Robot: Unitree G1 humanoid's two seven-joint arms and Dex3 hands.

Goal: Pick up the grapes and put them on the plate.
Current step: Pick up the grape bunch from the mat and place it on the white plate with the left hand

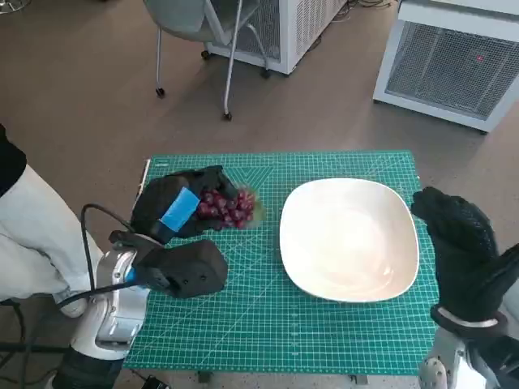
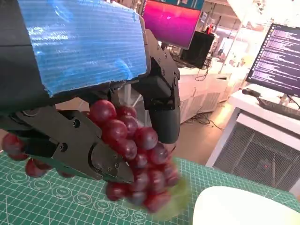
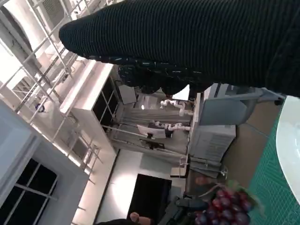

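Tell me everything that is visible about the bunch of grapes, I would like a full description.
The grapes are a compact bunch of dark red, glossy round berries, with a pale green blurred patch at its lower end in the left wrist view. The left hand grips the bunch, black fingers closing over and under it. It sits above the green cutting mat, left of the white plate and apart from it. Whether it touches the mat is unclear.

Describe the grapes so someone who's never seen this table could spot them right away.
Look at the green cutting mat on the small table. Left of the big white plate, the left hand with blue tape grips a bunch of dark red grapes, the only red thing there.
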